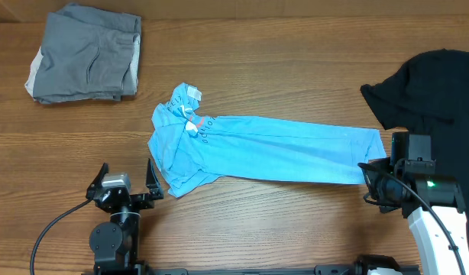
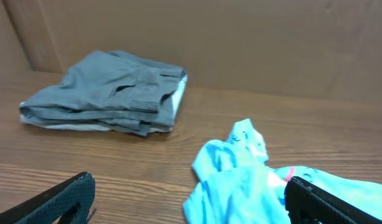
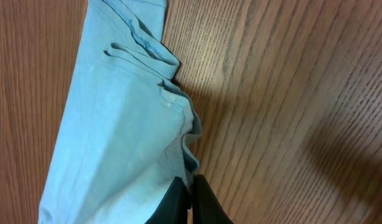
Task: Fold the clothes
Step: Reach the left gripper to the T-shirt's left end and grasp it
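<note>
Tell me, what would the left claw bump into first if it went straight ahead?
Likely the bunched end of the light blue T-shirt, just ahead of the open left gripper; it might skim past toward the folded grey garment.

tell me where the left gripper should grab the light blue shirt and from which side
Probably the bunched lower-left corner of the light blue shirt, coming from the near table edge with the jaws dropping over the fold. That end lies crumpled and raised right in front of the open left gripper, while the right gripper pinches the opposite, stretched-out end.
</note>
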